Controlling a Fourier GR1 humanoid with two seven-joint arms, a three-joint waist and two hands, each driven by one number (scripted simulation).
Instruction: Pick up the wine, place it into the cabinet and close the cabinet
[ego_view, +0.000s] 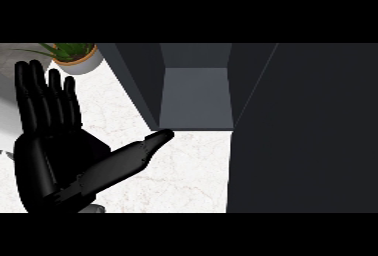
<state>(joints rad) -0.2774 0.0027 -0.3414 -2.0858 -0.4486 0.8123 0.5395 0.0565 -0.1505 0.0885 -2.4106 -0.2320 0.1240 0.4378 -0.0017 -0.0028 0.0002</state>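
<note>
I'm holding my left hand (52, 150) open at the left of the view, fingers (46, 95) pointing straight up, side by side, thumb (140, 152) sticking out toward the cabinet (196, 95). The cabinet is standing open on the white counter (184, 175), with its dark door (303, 130) filling the right side. A potted plant (74, 56) is sitting in the far left corner. Where the wine is, I honestly can't tell.

A kitchen: marble counter (188, 167), open cabinet (196, 100), potted plant (74, 54).
</note>
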